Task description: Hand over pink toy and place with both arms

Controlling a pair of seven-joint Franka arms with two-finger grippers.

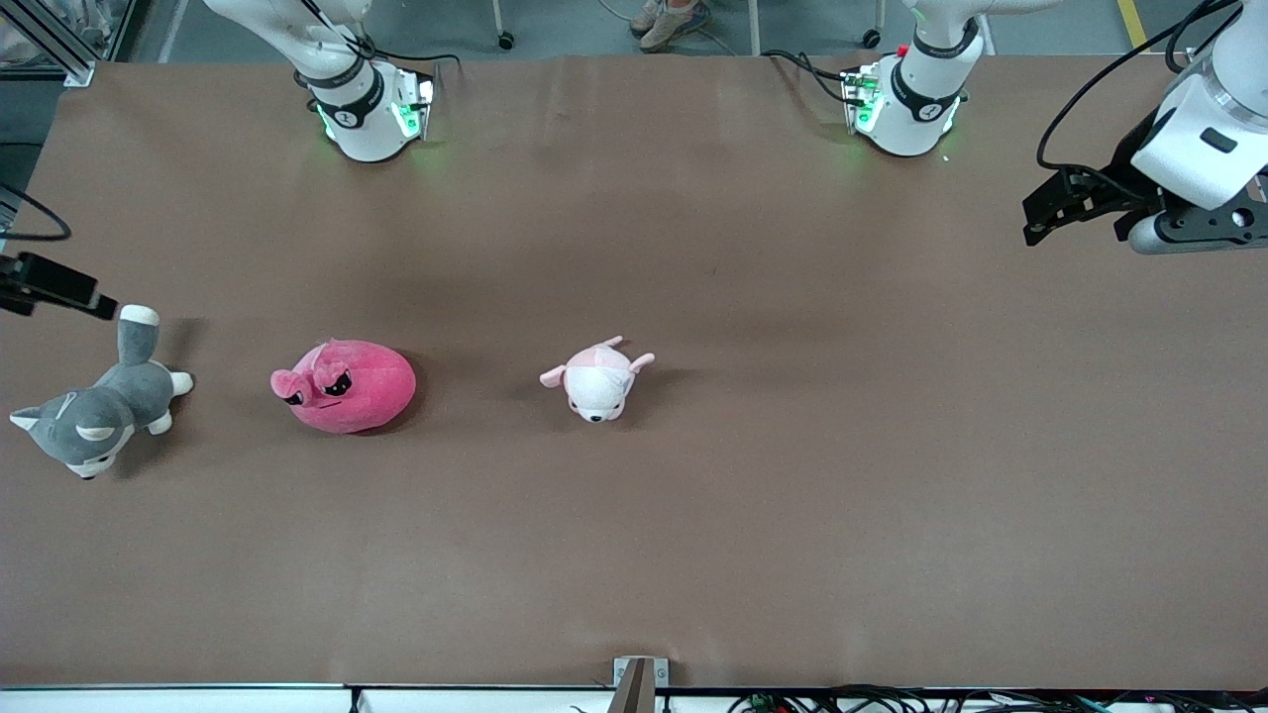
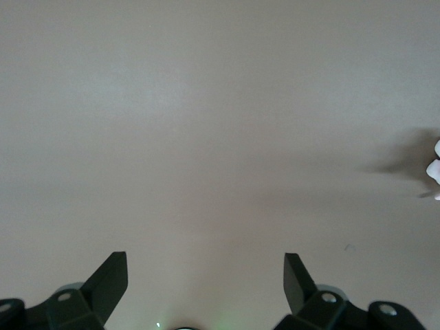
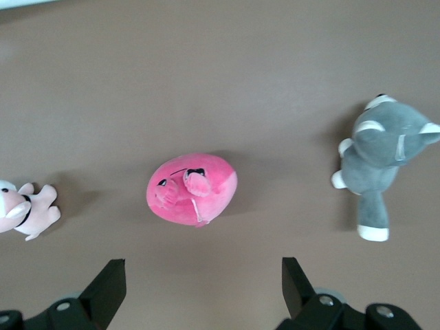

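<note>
Pink toy sits on the bench toward the right arm's end, between the grey dog plush at its nine o'clock and the pale plush at its three o'clock, seen from the front camera. Right gripper hovers by the dog, fingers spread, holding nothing. Left gripper hangs over the left arm's end, fingers apart too.
</note>
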